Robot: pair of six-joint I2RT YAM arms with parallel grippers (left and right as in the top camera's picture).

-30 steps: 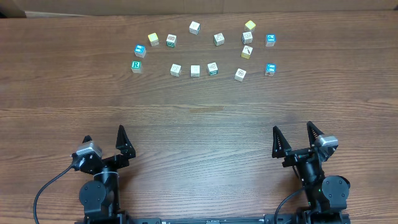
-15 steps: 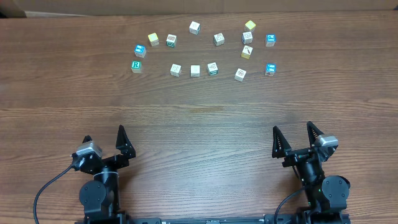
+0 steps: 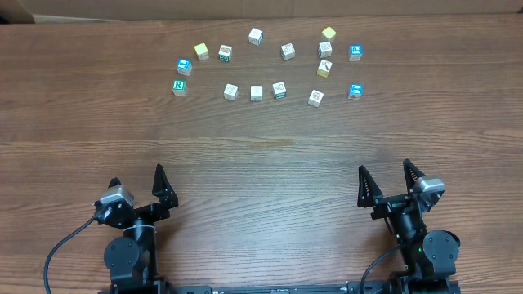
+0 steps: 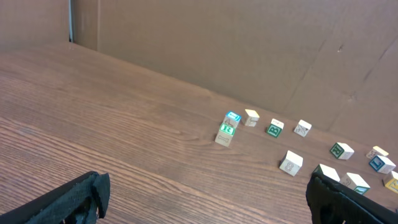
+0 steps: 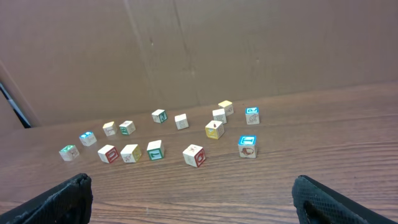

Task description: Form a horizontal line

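Observation:
Small wooden cubes lie scattered at the far side of the table. No row of three touching cubes shows in any view. The green "R" cube [image 3: 179, 86] [image 4: 226, 133] [image 5: 68, 152] sits at the far left, close to a blue-picture cube [image 3: 184, 65] [image 4: 233, 117]. A plain cream cube [image 3: 257, 92] [image 5: 130, 152] lies apart, between two other cubes. My left gripper [image 3: 136, 175] [image 4: 205, 205] and right gripper [image 3: 385, 167] [image 5: 193, 199] are both open and empty, near the table's front edge, far from the cubes.
Other loose cubes: yellow ones [image 3: 328, 33] [image 3: 324, 69], blue ones [image 3: 355, 52] [image 3: 355, 91], white ones [image 3: 256, 36], a teal one [image 3: 279, 90]. A brown cardboard wall [image 5: 249, 43] stands behind the table.

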